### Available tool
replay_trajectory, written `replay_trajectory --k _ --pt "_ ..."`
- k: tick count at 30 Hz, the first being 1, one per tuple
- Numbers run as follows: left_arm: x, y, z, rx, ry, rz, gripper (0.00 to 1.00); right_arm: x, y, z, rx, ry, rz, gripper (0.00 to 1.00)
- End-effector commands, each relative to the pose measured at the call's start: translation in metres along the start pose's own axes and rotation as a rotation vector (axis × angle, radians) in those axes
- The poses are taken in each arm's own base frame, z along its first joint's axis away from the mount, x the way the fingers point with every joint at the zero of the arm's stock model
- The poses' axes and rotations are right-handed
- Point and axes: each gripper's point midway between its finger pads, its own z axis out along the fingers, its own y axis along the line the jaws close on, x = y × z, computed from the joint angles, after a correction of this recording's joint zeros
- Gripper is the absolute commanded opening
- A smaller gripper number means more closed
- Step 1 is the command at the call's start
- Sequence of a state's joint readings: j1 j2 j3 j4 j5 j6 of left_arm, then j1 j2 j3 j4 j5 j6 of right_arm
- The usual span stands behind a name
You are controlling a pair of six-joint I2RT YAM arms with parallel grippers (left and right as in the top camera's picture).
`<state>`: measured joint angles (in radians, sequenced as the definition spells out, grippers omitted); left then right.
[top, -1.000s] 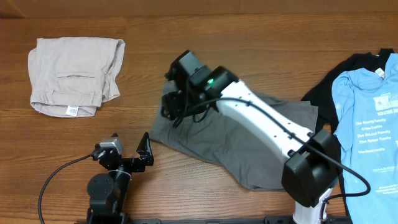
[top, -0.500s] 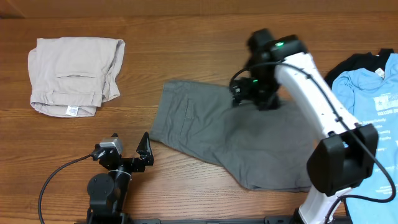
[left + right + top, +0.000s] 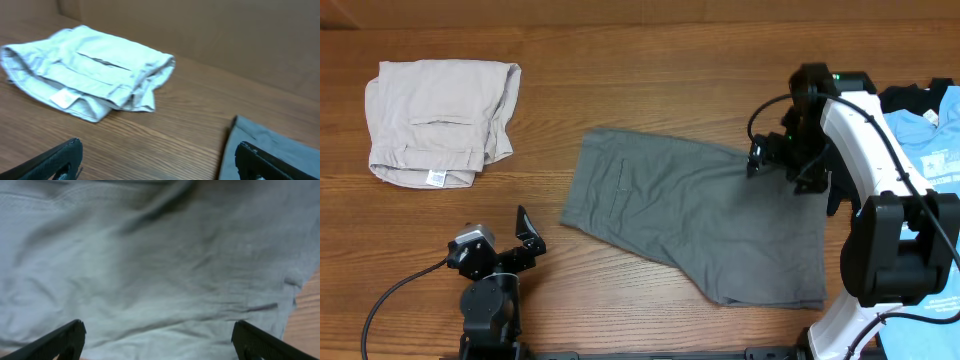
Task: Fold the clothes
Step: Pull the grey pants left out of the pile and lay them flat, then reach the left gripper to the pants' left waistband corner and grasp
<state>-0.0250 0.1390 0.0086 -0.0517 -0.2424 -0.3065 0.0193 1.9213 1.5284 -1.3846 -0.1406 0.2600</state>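
Grey shorts [image 3: 690, 225] lie flat mid-table, pocket end to the left, laid out for a fold. The right gripper [image 3: 767, 160] hovers over their upper right edge, jaws spread wide, gripping nothing (grey cloth fills its wrist view). The left gripper [image 3: 500, 240] is raised near the opposite corner, also spread, probably placed to lift that end. Beige shorts [image 3: 440, 120] rest folded at far left.

Even, soft indoor light; both wrist views are motion-blurred, overhead sharp.
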Motion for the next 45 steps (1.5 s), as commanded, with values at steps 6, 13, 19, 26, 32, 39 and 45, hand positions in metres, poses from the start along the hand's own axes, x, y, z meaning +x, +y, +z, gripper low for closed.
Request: replay_trajectory --k 6,13,19,26,32,39,45 --pt "-0.001 -0.001 0.0 0.005 -0.007 0.011 1.0 -0.011 -0.029 0.03 -0.019 -0.051 0.071 0.41" --pt "0.027 -0.09 -0.029 0.557 0.164 0.007 1.0 -0.018 -0.031 0.057 -0.031 -0.094 0.063 0.07" --pt "0.033 -0.119 -0.054 0.771 0.227 0.007 1.0 -0.021 -0.032 0.07 -0.039 -0.119 0.059 0.04" --pt "-0.002 -0.13 -0.065 0.776 0.262 -0.009 1.0 -0.021 -0.033 0.071 -0.04 -0.123 0.058 0.04" --pt "-0.05 -0.146 -0.061 0.744 0.377 0.061 1.0 -0.022 -0.032 0.071 -0.04 -0.125 0.057 0.04" --pt "-0.065 -0.15 -0.024 0.572 0.756 0.181 1.0 -0.022 -0.032 0.071 -0.04 -0.125 0.057 0.1" --pt "-0.053 -0.187 0.013 0.527 0.984 0.304 1.0 -0.022 -0.032 0.071 -0.04 -0.124 0.058 0.1"
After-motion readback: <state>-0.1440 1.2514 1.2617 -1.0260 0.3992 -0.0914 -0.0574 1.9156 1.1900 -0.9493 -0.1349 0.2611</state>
